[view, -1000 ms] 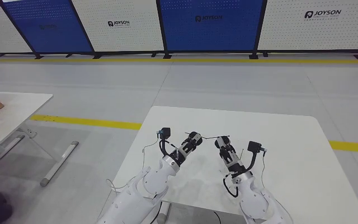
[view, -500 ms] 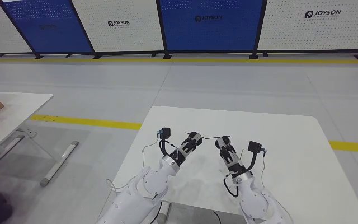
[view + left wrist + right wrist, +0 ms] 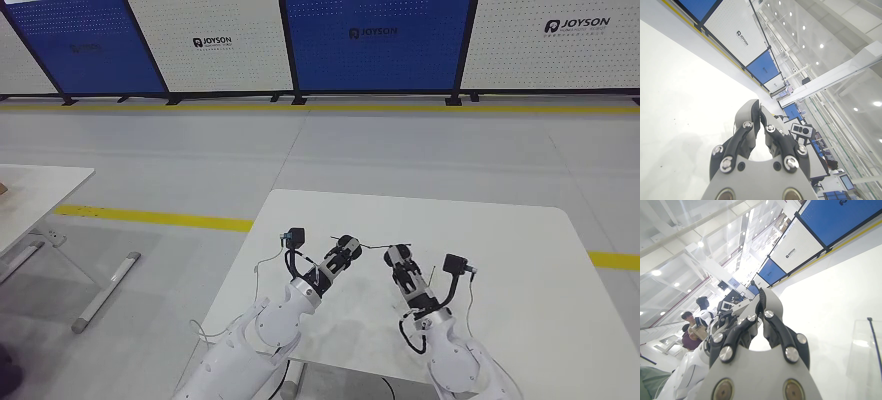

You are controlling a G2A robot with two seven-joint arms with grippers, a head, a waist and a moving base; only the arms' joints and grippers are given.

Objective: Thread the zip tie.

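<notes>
Fig. No shift over 1 s: L tool and R tool, at its 3 o'clock, stay pinched shut on the zip tie above the counter. No loop yet, so threading looks paused. Top view gives the span; R wrist view adds the tie end past the pads, and farther off a 2nd tie in a clear box.

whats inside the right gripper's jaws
A black zip tie: its tip sticks out past the shut jaws of the right gripper. The stretch pinched between them is covered.
</notes>
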